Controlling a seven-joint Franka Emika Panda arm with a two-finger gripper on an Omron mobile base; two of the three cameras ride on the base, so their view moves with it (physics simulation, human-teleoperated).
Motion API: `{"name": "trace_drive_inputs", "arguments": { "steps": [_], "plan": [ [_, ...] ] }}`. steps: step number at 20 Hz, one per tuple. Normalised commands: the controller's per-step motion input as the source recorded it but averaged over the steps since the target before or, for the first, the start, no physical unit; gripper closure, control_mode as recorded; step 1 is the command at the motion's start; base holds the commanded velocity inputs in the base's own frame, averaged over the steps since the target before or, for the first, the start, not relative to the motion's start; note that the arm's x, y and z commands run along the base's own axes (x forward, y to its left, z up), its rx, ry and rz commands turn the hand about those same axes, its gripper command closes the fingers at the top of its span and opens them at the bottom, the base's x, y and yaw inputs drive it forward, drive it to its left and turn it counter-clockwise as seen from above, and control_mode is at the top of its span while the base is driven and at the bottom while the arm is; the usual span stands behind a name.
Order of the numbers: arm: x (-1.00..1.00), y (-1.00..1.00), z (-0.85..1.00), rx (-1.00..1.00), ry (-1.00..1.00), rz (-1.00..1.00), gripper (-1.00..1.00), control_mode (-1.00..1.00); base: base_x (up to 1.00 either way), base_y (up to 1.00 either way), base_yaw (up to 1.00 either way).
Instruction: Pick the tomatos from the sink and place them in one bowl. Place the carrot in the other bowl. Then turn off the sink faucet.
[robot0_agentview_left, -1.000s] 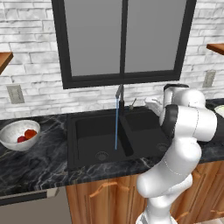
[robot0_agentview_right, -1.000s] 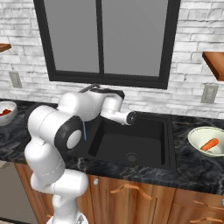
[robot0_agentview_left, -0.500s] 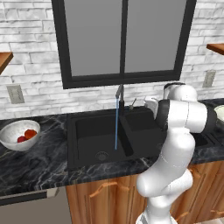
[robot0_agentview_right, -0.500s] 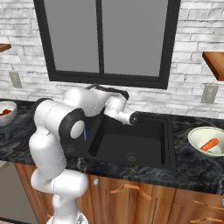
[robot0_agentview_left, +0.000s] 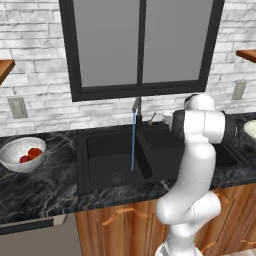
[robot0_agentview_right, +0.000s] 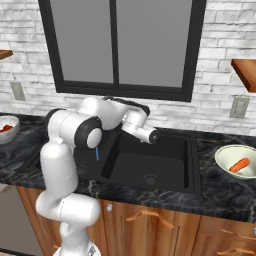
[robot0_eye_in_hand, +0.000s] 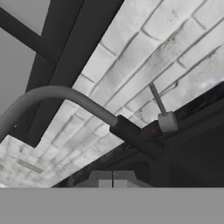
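step: faucet off, water running | my gripper (robot0_eye_in_hand: 112, 179): clenched, holding nothing | sink faucet (robot0_eye_in_hand: 78, 101) just ahead of my fingertips, lever handle (robot0_eye_in_hand: 157, 101) ahead and off to the right in hand view, its thin stem angled up and away from the base | tomatos (robot0_agentview_left: 31, 154) in mottled bowl (robot0_agentview_left: 12, 162), carrot (robot0_agentview_right: 240, 165) in pale bowl (robot0_agentview_right: 223, 161)
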Motion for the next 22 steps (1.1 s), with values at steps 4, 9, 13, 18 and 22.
{"name": "trace_drive_inputs", "arguments": {
  "steps": [4, 9, 13, 18, 22],
  "plan": [
    [0.35, 0.00, -0.19, 0.04, 0.00, 0.00, 1.00, -1.00, 0.00, 0.00, 0.00],
    [0.44, 0.00, -0.22, 0.04, 0.00, 0.00, 1.00, -1.00, 0.00, 0.00, 0.00],
    [0.46, -0.01, -0.21, 0.05, 0.00, 0.00, 1.00, -1.00, 0.00, 0.00, 0.00],
    [0.50, -0.10, -0.25, 0.06, 0.00, 0.00, 1.00, -1.00, 0.00, 0.00, 0.00],
    [0.56, -0.12, -0.19, 0.07, 0.02, 0.00, 1.00, -1.00, 0.00, 0.00, 0.00]
  ]
}}
